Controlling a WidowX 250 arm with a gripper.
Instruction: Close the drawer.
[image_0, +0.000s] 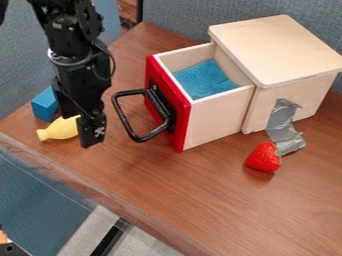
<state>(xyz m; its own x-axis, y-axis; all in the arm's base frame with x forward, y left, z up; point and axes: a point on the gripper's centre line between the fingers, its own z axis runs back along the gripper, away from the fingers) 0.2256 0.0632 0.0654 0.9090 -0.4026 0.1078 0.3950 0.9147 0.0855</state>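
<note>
Drawer: pale wooden drawer with a red front panel (217, 117), standing well out of a pale wooden box (280, 50) on the counter (267, 210), a brown wood-grain surface. The drawer is open toward the left of the view. A blue lining (204, 80) is visible on its inside floor. A black loop-shaped handle (123, 119) projects from the red panel.

End effector: black two-part end effector (92, 137) at the left of the view, pointing down over the counter. Position: on the handle side of the drawer, just beside the handle, with a narrow strip of counter visible between the two. Whether it is wide or narrow cannot be told from this angle. The black robot arm (73, 45) enters at the upper left and hangs nearly upright above it.

Surroundings: a strip of silver-grey tape (280, 120) runs down the side of the box and onto the counter. A red toy strawberry (264, 157) lies near the lower end of the tape. A smooth yellow toy (59, 130), narrowed at one end, lies partly hidden behind the end effector. A blue block (44, 105) sits just beyond the yellow toy, near the counter's left edge. Blue-grey fabric partitions (194, 20) stand behind the counter.
</note>
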